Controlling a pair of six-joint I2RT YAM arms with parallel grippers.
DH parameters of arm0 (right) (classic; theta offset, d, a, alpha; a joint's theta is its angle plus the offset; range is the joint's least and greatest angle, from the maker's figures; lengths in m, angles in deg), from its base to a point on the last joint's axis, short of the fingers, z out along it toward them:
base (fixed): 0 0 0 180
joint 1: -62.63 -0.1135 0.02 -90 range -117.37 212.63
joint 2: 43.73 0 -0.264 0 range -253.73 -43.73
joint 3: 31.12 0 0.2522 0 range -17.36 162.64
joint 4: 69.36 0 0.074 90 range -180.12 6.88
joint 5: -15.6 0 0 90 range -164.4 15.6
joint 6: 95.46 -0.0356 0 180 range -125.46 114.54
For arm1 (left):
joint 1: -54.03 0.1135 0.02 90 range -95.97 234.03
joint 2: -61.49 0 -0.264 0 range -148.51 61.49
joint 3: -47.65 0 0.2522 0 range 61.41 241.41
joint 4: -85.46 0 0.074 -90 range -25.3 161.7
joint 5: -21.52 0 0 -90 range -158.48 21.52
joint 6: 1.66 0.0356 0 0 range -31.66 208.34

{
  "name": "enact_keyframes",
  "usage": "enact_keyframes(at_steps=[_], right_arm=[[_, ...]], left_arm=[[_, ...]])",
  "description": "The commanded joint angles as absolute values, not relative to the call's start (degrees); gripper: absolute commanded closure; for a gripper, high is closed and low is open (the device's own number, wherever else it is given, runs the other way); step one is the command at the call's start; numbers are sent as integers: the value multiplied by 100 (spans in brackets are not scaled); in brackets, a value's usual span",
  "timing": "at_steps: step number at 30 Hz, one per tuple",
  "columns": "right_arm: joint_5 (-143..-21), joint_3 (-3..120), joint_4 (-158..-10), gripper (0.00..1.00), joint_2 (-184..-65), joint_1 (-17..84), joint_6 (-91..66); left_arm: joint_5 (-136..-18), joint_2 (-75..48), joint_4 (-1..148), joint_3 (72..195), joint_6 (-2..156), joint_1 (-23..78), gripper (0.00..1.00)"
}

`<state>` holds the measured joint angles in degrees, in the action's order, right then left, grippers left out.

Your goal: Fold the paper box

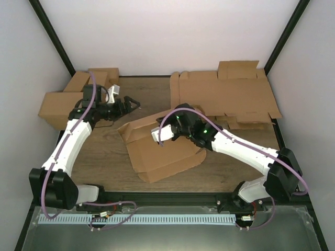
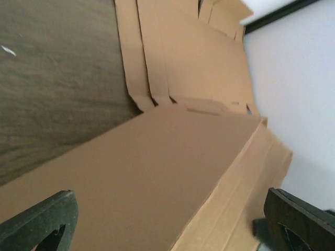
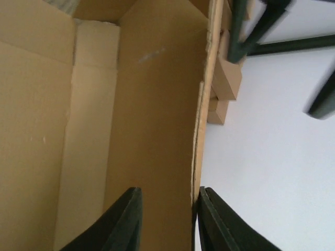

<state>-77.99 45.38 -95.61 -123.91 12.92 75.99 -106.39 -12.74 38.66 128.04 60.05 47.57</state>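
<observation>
The paper box [image 1: 162, 151] lies mid-table, brown and partly folded, with one long wall raised at its far side. My right gripper [image 1: 159, 133] straddles that wall's top edge. In the right wrist view [image 3: 167, 225] its jaws are narrowly open, with the wall's edge [image 3: 198, 136] against the right finger [image 3: 220, 230] and the left finger [image 3: 118, 230] inside the box. My left gripper [image 1: 131, 104] is wide open and empty, just off the box's far left corner. In the left wrist view [image 2: 167, 230] the box's outer panel [image 2: 146, 178] fills the space ahead of it.
A pile of flat brown sheets [image 1: 230, 97] lies at the back right, also in the left wrist view [image 2: 193, 57]. A cluster of brown cartons [image 1: 68, 99] stands at the back left, behind the left arm. White walls and black frame posts enclose the table.
</observation>
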Motion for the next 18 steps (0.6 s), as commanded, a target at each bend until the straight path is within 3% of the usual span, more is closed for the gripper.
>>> enact_keyframes(at_steps=[1, 2, 12, 18], right_arm=[[-7698, 4638, -9047, 61, -12276, 1271, 6903], [-7691, 4675, -9031, 55, -12303, 1271, 6704], [-8529, 5689, -9611, 29, -12407, 1746, 4071], [-9609, 6042, -9927, 22, -12110, 2926, 1867]], left_arm=[[-10841, -1487, 4096, 12671, 6377, 4499, 0], [-10879, -1567, 4053, 12716, 6479, 4483, 0], [-11352, -2591, 3532, 13391, 7425, 4320, 5], [-11232, -2851, 3247, 13539, 7845, 4146, 9]])
